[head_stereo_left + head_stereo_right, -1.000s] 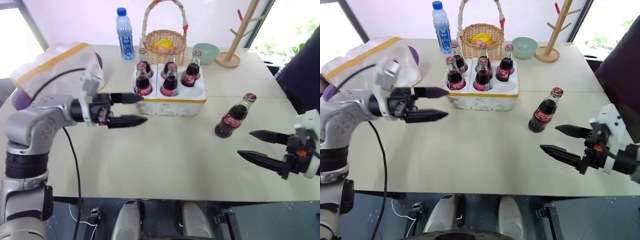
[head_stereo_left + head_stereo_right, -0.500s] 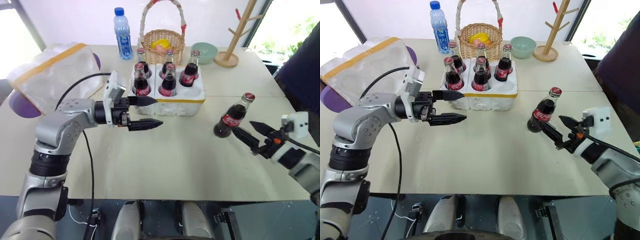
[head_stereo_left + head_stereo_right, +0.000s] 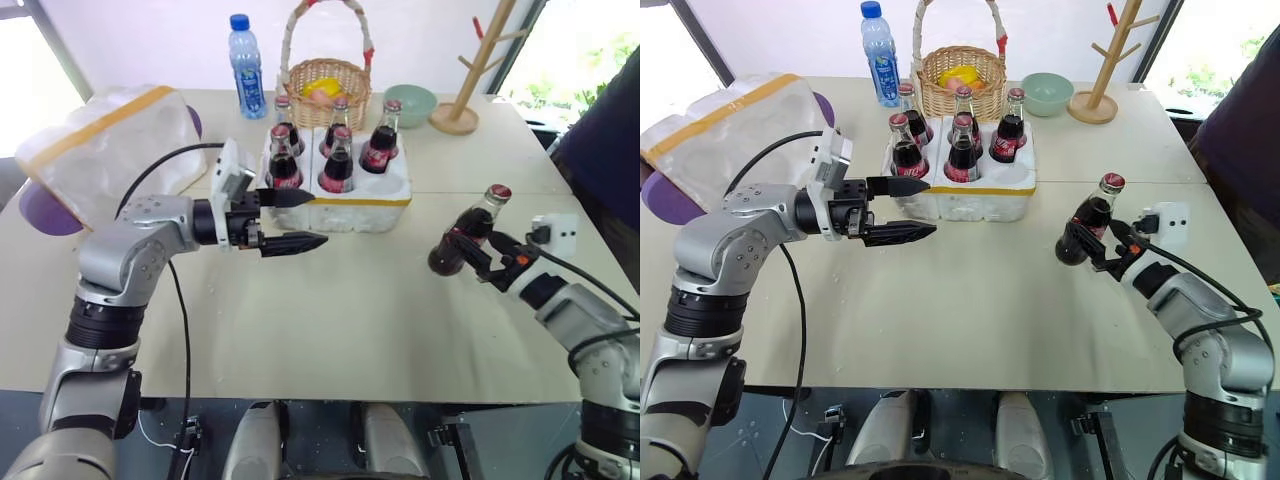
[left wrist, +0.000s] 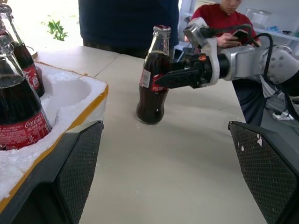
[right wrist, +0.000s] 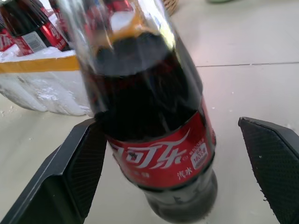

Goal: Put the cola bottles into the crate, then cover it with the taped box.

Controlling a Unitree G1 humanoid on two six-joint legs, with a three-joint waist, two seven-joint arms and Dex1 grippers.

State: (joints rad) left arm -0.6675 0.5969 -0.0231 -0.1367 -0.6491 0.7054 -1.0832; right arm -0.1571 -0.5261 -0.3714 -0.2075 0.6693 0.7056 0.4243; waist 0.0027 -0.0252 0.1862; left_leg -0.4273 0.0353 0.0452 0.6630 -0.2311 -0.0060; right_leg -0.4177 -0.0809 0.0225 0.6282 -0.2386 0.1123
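The white foam crate [image 3: 345,205] with a yellow band stands mid-table and holds five cola bottles [image 3: 338,162]; its front right hole [image 4: 70,93] is empty. A sixth cola bottle [image 3: 1086,222] stands upright on the table to the crate's right. My right gripper [image 5: 168,122] is open, with a finger on each side of that bottle's lower body [image 5: 159,154]. My left gripper [image 3: 315,220] is open, level and empty, just in front of the crate's left front corner. The taped box [image 3: 110,145] sits at the table's left edge.
Behind the crate stand a blue-capped water bottle [image 3: 246,65], a wicker basket [image 3: 325,85], a green bowl [image 3: 411,103] and a wooden rack [image 3: 475,70]. A purple object [image 3: 42,212] lies under the taped box. A person [image 3: 600,140] stands at the right edge.
My right gripper has moved forward from the table's near right edge to the lone bottle, and its open fingers now stand on both sides of it. The left gripper has shifted slightly to the right.
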